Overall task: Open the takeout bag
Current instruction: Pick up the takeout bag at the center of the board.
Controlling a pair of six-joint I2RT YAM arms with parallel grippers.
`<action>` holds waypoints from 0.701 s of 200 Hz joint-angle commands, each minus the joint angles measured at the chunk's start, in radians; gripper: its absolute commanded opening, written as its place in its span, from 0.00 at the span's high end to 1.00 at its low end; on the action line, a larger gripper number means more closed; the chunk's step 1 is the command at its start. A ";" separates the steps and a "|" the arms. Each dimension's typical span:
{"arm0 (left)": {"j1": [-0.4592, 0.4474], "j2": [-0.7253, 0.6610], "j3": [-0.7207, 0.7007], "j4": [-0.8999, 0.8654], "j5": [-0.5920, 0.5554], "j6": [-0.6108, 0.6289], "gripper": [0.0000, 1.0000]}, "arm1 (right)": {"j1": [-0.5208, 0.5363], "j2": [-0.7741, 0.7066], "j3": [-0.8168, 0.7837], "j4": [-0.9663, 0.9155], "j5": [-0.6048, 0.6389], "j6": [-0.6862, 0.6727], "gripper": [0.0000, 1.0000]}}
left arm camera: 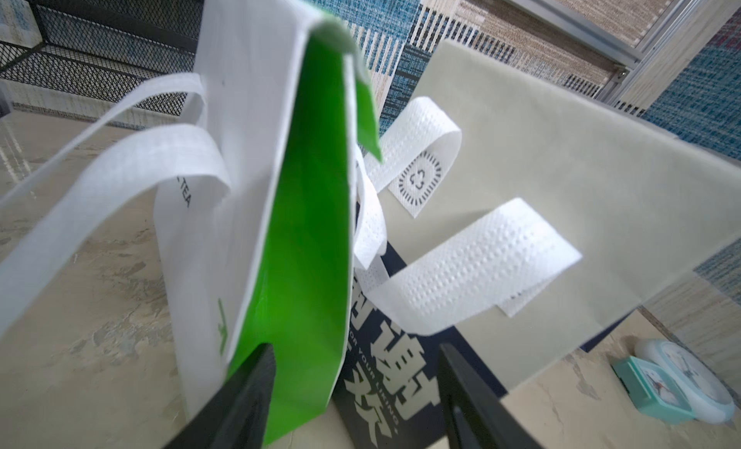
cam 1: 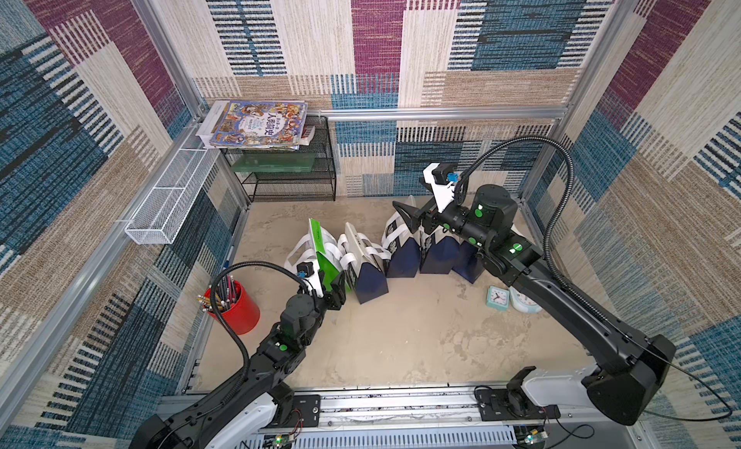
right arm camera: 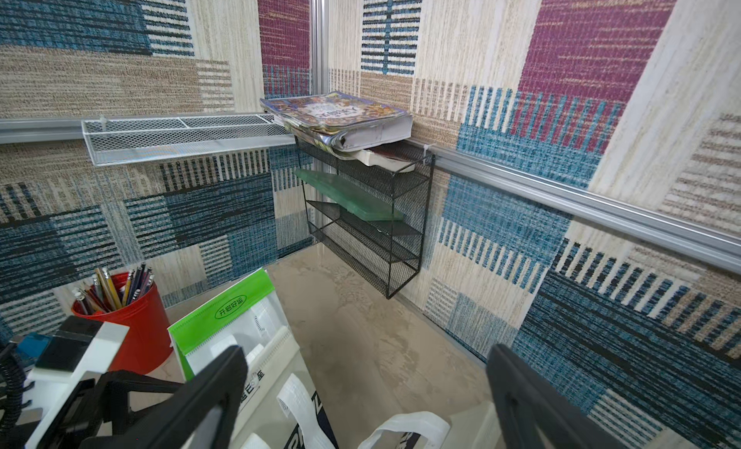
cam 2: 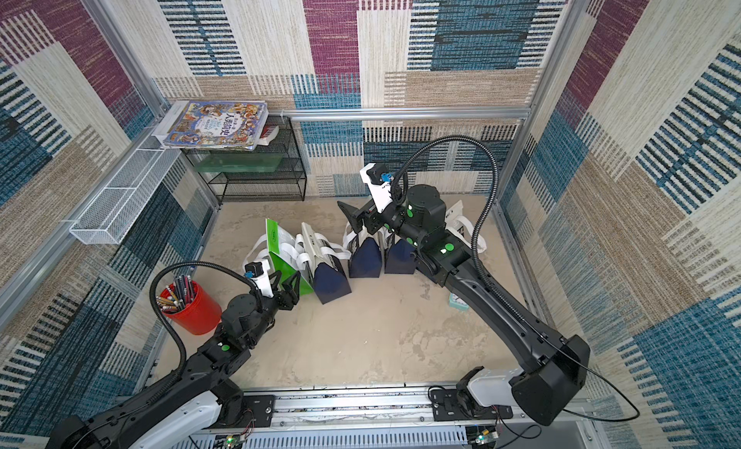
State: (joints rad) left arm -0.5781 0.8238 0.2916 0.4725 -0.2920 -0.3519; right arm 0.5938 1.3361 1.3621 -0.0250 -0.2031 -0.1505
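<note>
Bags: one green-and-white nonwoven takeout bag (cam 1: 325,262) counted, at the left arm's end of the row. Four navy-and-white fabric bags (cam 1: 402,260) seen beside it.
Left gripper (left arm camera: 357,347): jaws parted, set astride the bag's green side, unclamped.
Right gripper (right arm camera: 367,351): jaws parted wide, nothing held.

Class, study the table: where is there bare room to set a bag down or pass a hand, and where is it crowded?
Widest bare stretch: the table between the row of bags and the front rail. A smaller strip lies behind the bags, before the wire rack. Crowded: the row of bags itself, the pencil cup corner, and the clocks on the right.
</note>
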 commanded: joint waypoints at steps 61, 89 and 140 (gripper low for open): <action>0.000 0.116 -0.002 0.296 -0.058 0.124 0.34 | 0.032 0.031 -0.038 0.124 0.071 -0.077 0.06; 0.001 0.142 -0.015 0.345 -0.062 0.145 0.35 | 0.047 0.039 -0.033 0.126 0.083 -0.094 0.06; 0.001 0.124 -0.037 0.367 -0.066 0.182 0.38 | 0.073 0.059 -0.020 0.118 0.118 -0.114 0.06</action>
State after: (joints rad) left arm -0.5781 0.9649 0.2638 0.7853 -0.3386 -0.2192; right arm 0.6559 1.3876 1.3277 0.0662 -0.1188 -0.2436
